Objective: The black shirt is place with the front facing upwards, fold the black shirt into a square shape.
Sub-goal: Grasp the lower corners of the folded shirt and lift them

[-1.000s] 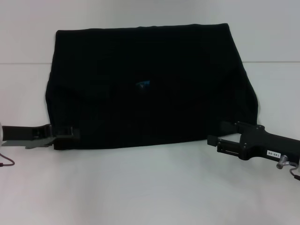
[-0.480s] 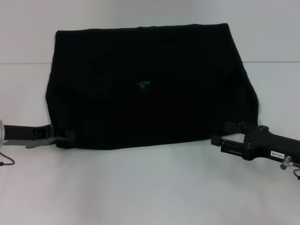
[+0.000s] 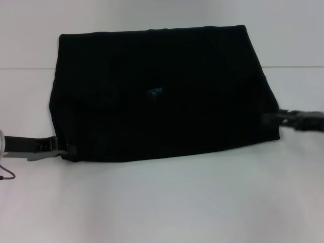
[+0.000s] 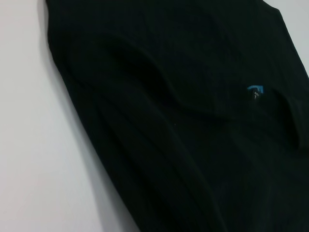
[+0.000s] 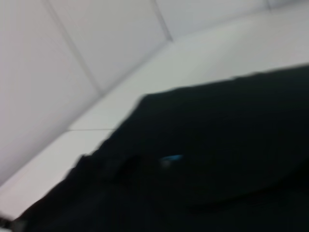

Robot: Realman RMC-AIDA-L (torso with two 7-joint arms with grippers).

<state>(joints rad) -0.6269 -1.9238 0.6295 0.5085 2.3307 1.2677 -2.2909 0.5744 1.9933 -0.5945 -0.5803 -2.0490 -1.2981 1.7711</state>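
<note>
The black shirt (image 3: 162,91) lies on the white table as a wide folded slab, and its small blue neck label (image 3: 154,91) shows near the middle. No lettering is visible. My left gripper (image 3: 68,149) rests low on the table at the shirt's near left corner, touching its edge. My right gripper (image 3: 277,117) sits at the shirt's right edge, its fingers above the cloth. The left wrist view looks down on the black shirt (image 4: 193,125) and the label (image 4: 256,91). In the right wrist view the shirt (image 5: 217,159) and label (image 5: 171,158) lie ahead.
The white table (image 3: 167,202) stretches in front of the shirt. A seam line (image 3: 25,68) crosses the surface behind it, on both sides of the cloth. A thin cable (image 3: 6,174) loops beside my left arm.
My right gripper has swung from the near right corner, out in front of the shirt, to the shirt's right edge farther back. My left gripper has closed.
</note>
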